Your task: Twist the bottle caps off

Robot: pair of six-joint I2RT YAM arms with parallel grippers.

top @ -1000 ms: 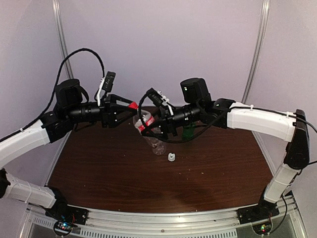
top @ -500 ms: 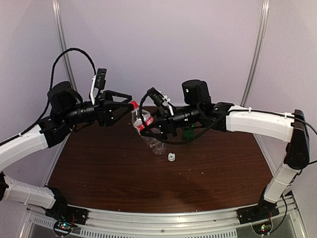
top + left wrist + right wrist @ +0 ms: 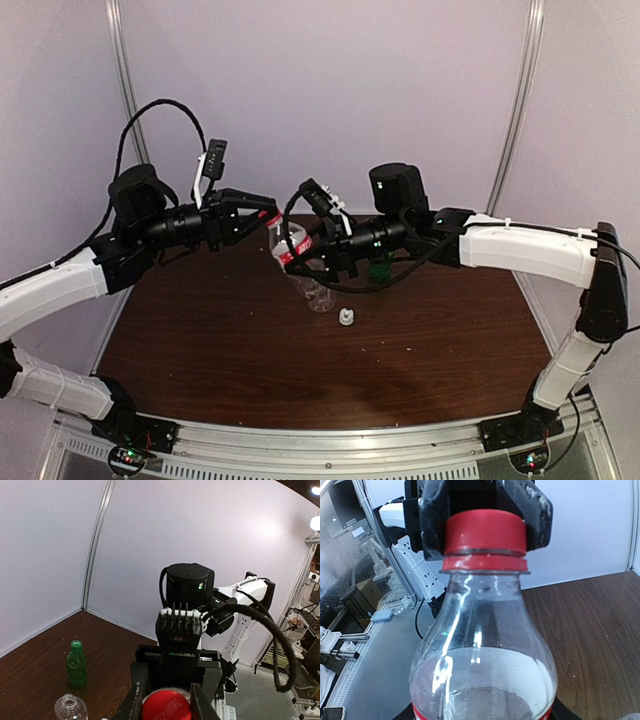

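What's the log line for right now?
left jaws: shut on red cap | right jaws: holding red-label bottle | green bottle: capped | clear bottle: open, white cap on table

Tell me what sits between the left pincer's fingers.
The red cap, on its bottle's neck, both fingers against its sides; the right wrist view shows it.

No text could be read with certainty. The red bottle cap (image 3: 166, 707), seen close up from the left wrist camera, carried faint cursive lettering across its top, too blurred to make out. Below that cap, the clear bottle (image 3: 482, 645) wore a red label (image 3: 286, 252) with small white marks on it, too tiny in the overhead view to read as words.
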